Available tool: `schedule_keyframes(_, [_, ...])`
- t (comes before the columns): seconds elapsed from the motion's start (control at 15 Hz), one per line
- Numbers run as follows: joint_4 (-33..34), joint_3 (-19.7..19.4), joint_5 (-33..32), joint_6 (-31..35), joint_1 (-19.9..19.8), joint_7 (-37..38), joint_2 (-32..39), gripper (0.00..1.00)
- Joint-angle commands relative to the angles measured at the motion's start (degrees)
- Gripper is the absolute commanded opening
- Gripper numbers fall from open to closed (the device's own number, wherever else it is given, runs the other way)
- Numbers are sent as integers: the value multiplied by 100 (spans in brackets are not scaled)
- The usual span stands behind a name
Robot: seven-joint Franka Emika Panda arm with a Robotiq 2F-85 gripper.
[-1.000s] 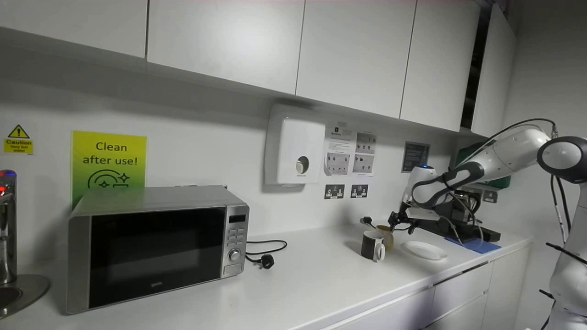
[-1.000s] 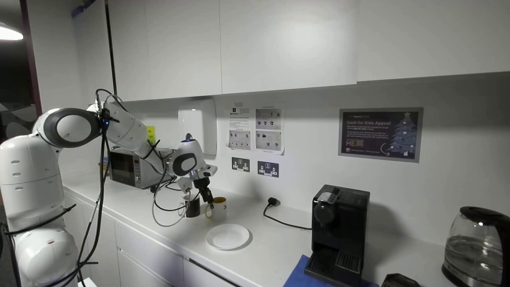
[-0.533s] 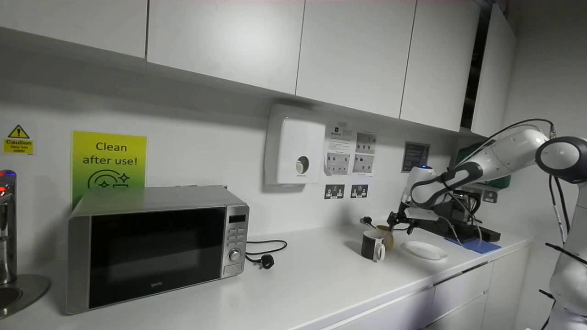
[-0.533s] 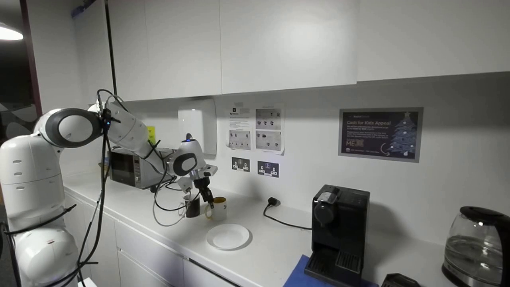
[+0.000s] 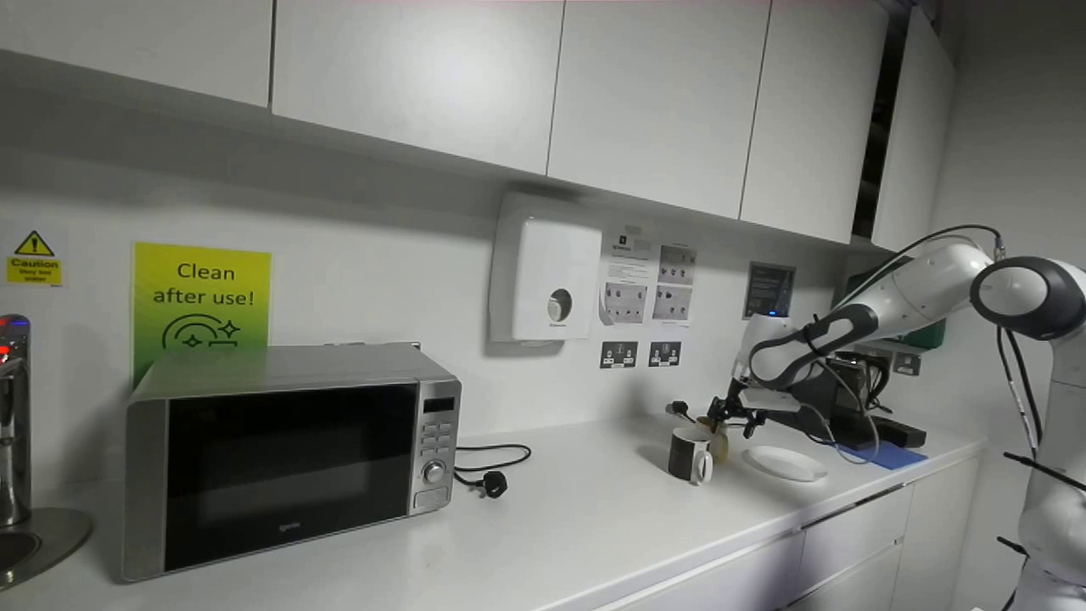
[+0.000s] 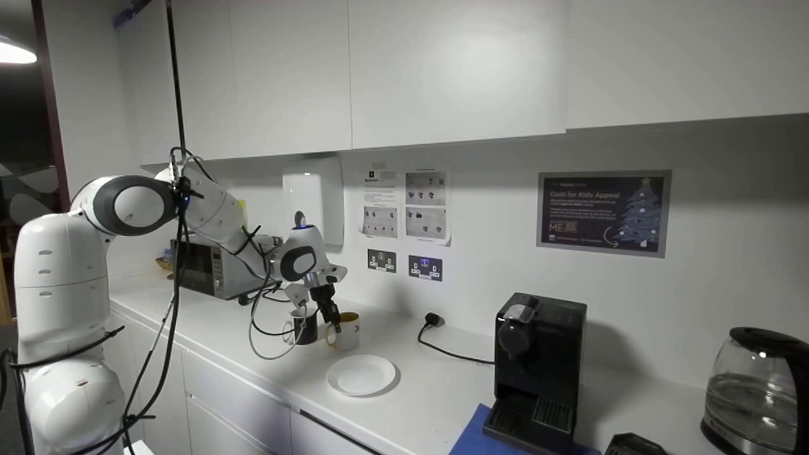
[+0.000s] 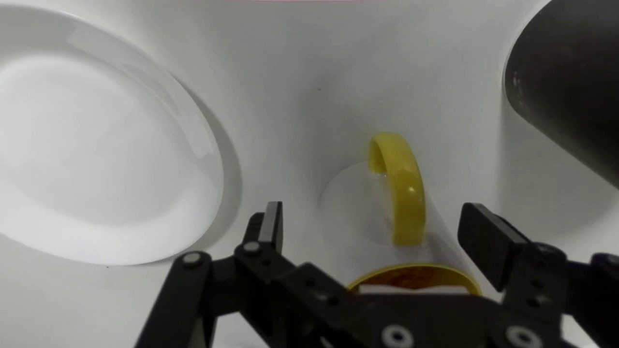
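My gripper (image 7: pixel 371 215) is open and empty in the wrist view, its two black fingers spread to either side of a white mug (image 7: pixel 355 217) with a yellow handle (image 7: pixel 410 208). The handle lies between the fingers; I see no contact. The mug's yellow-rimmed mouth is partly hidden by the gripper body, and the inside looks orange-brown. The mug stands upright on the counter in both exterior views (image 5: pixel 721 448) (image 6: pixel 349 333), with the gripper (image 5: pixel 731 427) close at its handle side. A dark mug (image 7: pixel 570 82) with a white handle stands beside it, also seen in an exterior view (image 5: pixel 684 458).
A white plate (image 7: pixel 96 145) lies close to the mugs; it shows in an exterior view (image 6: pixel 361 376). A black coffee machine (image 6: pixel 540 354) stands on a blue mat (image 6: pixel 474 436), with a glass kettle (image 6: pixel 752 395) beyond. A microwave (image 5: pixel 288 475) and a black plug (image 5: pixel 494 484) are on the counter.
The arm and elbow have shifted toward the mugs, and the gripper has moved slightly, more over the white mug. The gripper stays open. The mugs and plate have not moved.
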Motion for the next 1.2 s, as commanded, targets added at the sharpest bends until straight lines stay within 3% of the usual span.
schedule_keyframes(0.0, [164,-46,-128,107,60,115,120,69])
schedule_keyframes(0.6, [189,-64,-158,99,93,95,163,1])
schedule_keyframes(1.13, [-5,-84,-385,-24,29,-887,-109,5])
